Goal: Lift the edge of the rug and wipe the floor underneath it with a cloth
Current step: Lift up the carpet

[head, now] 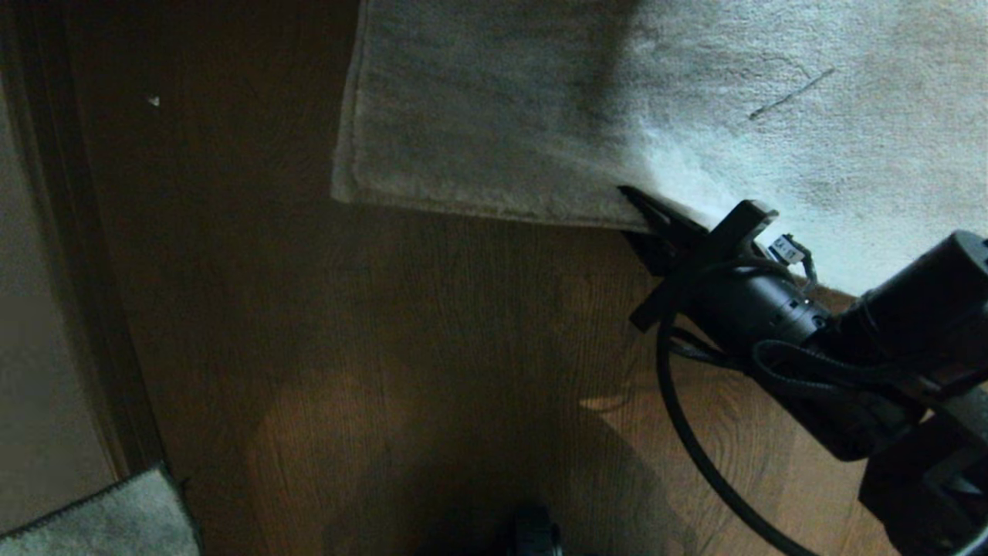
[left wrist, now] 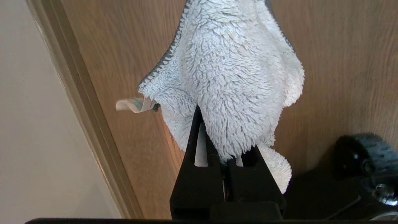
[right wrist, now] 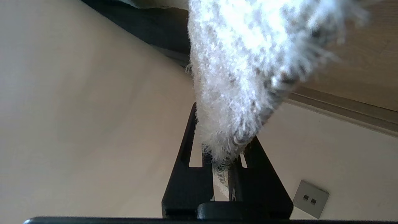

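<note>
**Rug pinched, cloth held**

The right gripper pinches the rug edge and holds it up off the brown floor. The left gripper squeezes the fluffy cloth, which hangs above the floor beside the wall.

Stood dim over brown plank flooring; beside it, pale skirting board, cream wall carrying a grey socket plate.

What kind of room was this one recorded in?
Probably a room in a home: wood-plank floor with a large pile rug on it, a plain wall with a skirting board, and a wall socket.
</note>
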